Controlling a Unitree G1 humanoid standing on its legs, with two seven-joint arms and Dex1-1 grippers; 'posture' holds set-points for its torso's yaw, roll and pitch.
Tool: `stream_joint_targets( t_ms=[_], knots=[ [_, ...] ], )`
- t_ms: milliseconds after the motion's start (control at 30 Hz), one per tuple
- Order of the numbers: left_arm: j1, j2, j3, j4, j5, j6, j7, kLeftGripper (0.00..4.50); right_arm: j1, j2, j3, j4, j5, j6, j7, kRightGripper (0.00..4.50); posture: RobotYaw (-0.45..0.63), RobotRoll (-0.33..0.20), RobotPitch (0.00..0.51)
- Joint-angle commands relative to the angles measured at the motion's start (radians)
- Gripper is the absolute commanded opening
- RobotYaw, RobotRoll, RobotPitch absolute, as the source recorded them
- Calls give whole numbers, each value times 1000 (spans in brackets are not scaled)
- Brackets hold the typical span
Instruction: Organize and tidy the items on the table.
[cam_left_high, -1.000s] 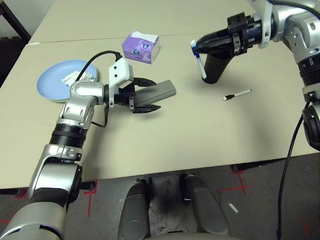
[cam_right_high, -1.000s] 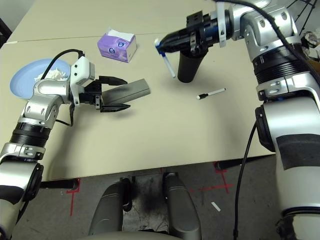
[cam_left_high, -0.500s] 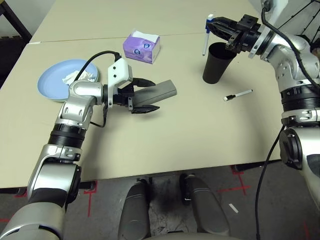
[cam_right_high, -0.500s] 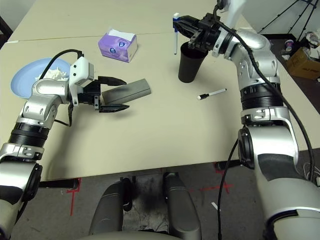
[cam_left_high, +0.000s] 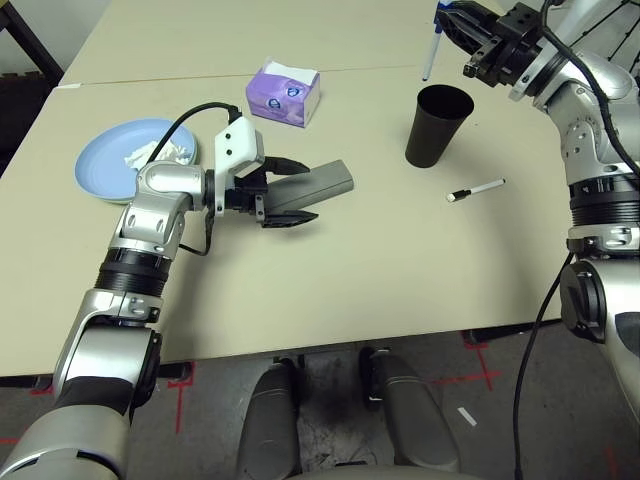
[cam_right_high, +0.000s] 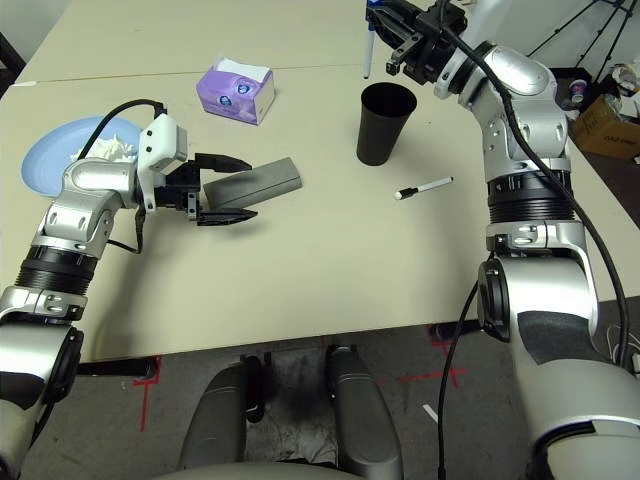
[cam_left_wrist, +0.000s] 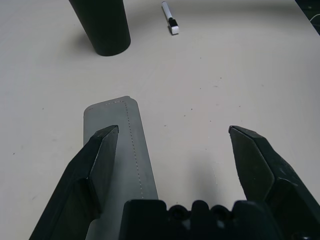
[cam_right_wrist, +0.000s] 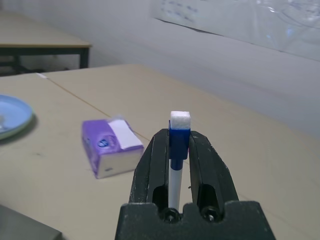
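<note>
My left gripper (cam_left_high: 287, 190) stands open low over the table (cam_left_high: 380, 270). One of its fingers (cam_left_wrist: 100, 155) sits over the near end of the grey glasses case (cam_left_high: 325, 181), the other over bare tabletop. My right gripper (cam_left_high: 457, 16) is raised at the far right, shut on a white marker pen (cam_left_high: 429, 48) with a blue cap (cam_right_wrist: 178, 140). The pen hangs upright above and just behind the black cup (cam_left_high: 437, 125). A second marker pen (cam_left_high: 476, 190) lies flat on the table, right of the cup. A blue plate (cam_left_high: 105, 170) at the left holds crumpled white tissue (cam_left_high: 158, 152).
A purple tissue box (cam_left_high: 283, 93) stands at the back middle, beyond the case. A seam runs across the table behind it. The table's front edge lies close below my left forearm, with floor and red tape marks beyond.
My right arm has lifted the marker pen from beside the cup's rim to higher and farther back. The left arm and the case have not moved.
</note>
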Motion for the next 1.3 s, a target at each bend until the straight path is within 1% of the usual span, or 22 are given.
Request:
stream_joint_targets(
  t_ms=[33, 233, 533, 567, 600, 633, 667, 767, 900, 967, 1033, 1167, 1233, 1300],
  knots=[
    [17, 8, -3, -8, 7, 2, -6, 4500, 29, -23, -12, -36, -37, -2, -54, 412, -100, 0, 183],
    [13, 8, -3, -4, 7, 3, -7, 4500, 56, -15, -9, -67, -64, 21, -127, 412, -106, 0, 183],
    [11, 8, -3, -4, 8, 4, -7, 4500, 72, 7, 6, -89, -65, 74, -150, 412, -102, 0, 182],
    [12, 9, -3, -5, 8, 4, -6, 4500, 71, 14, 4, -87, -60, 82, -150, 972, -102, 0, 182],
    [12, 9, -3, -5, 8, 5, -5, 4500, 69, 19, 3, -85, -56, 90, -152, 1176, -99, 0, 182],
    [13, 9, -3, -6, 8, 5, -5, 4500, 67, 24, -1, -84, -54, 100, -157, 1494, -99, 0, 182],
    [13, 9, -3, -6, 8, 5, -4, 4500, 64, 29, -5, -83, -45, 111, -155, 1942, -98, 0, 183],
    [14, 9, -3, -8, 8, 6, -2, 4500, 56, 42, -22, -89, -18, 156, -160, 2936, -96, 0, 184],
    [15, 9, -2, -10, 9, 6, -1, 4500, 37, 43, -36, -85, -2, 197, -176, 4465, -96, 0, 182],
    [17, 9, -2, -11, 8, 6, 0, 4500, 24, 37, -35, -80, -2, 194, -167, 4465, -96, 0, 181],
    [18, 9, -1, -12, 7, 5, 1, 4500, 8, 20, -15, -70, -13, 174, -120, 4465, -96, 0, 181],
    [21, 6, -1, -16, 6, 6, 5, 4500, -9, -39, 73, -67, -21, 95, 123, 4465, -91, 0, 177],
    [25, 6, 0, -21, 5, 6, 7, 4500, -5, -73, 131, -77, -30, 14, 279, 4465, -91, 0, 177],
    [28, 6, 0, -24, 4, 7, 9, 4500, 7, -96, 171, -102, -9, -9, 421, 4465, -88, 0, 175]
  ],
)
